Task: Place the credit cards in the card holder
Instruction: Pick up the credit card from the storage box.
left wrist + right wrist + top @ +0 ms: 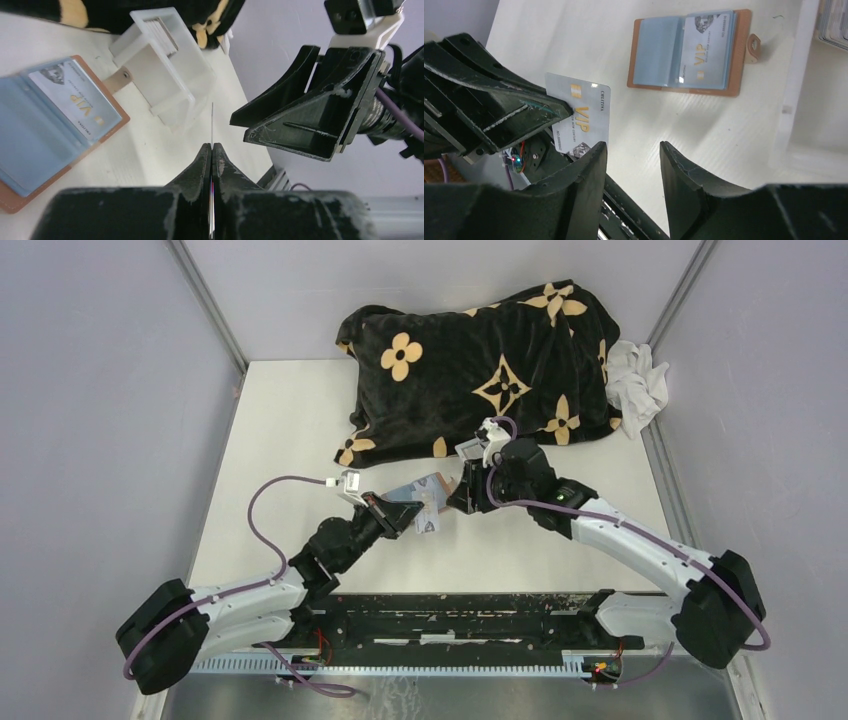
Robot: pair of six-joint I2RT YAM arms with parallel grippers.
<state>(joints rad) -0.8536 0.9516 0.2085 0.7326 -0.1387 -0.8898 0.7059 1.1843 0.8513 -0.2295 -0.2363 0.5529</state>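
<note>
The left hand [212,146] is clamping a silver plastic VIP card [583,117] roughly flat above the white table [290,440], its long axis seemingly front to back, face up; the right hand's fingers [579,185] are standing apart. The open tan leather card holder [740,50] is lying on the table beyond; the card probably needs aligning with an empty sleeve.

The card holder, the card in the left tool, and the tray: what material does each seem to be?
Card holder: probably tan leather or an imitation, matte, with a snap tab. Its sleeves look like bluish see-through plastic.
Card in the left tool: thin stiff plastic, glossy silver face.
Tray: translucent hard plastic, slightly frosted.
</note>
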